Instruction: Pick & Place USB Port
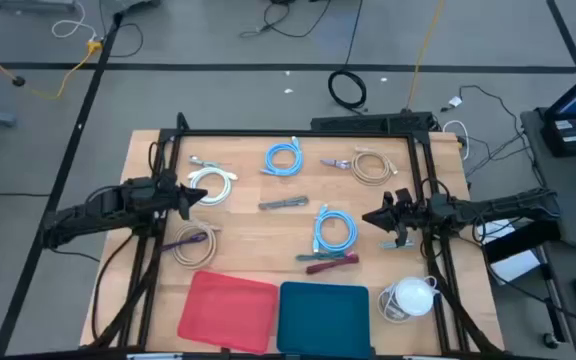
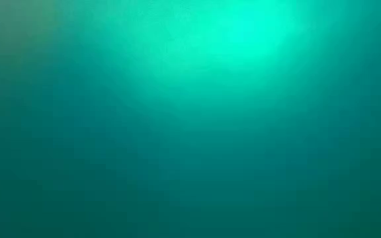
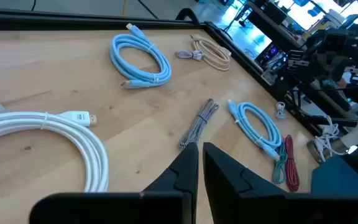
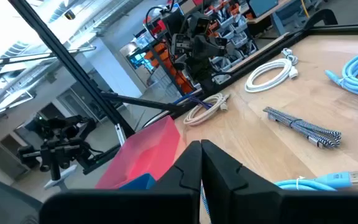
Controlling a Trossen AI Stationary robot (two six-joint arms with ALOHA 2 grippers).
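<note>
Several coiled cables lie flat on the wooden table (image 1: 258, 225): a white one (image 1: 211, 184) (image 3: 55, 134), two light blue ones (image 1: 284, 158) (image 1: 334, 229), a beige one (image 1: 370, 166), a beige-and-purple one (image 1: 193, 242), a grey braided one (image 1: 284, 203) (image 4: 303, 126) and a red one (image 1: 330, 262). Which of them is the USB port, I cannot tell. My left gripper (image 1: 193, 197) (image 3: 199, 148) hovers shut beside the white coil at the table's left. At the right, my right gripper (image 1: 373, 218) (image 4: 201, 144) hovers shut, near the second blue coil. Neither touches anything.
A red tray (image 1: 230, 308) and a teal tray (image 1: 324, 318) sit side by side at the near edge. A white round object (image 1: 410, 297) lies at the near right. A black frame (image 1: 298, 133) runs around the table. The low view shows nothing of the table.
</note>
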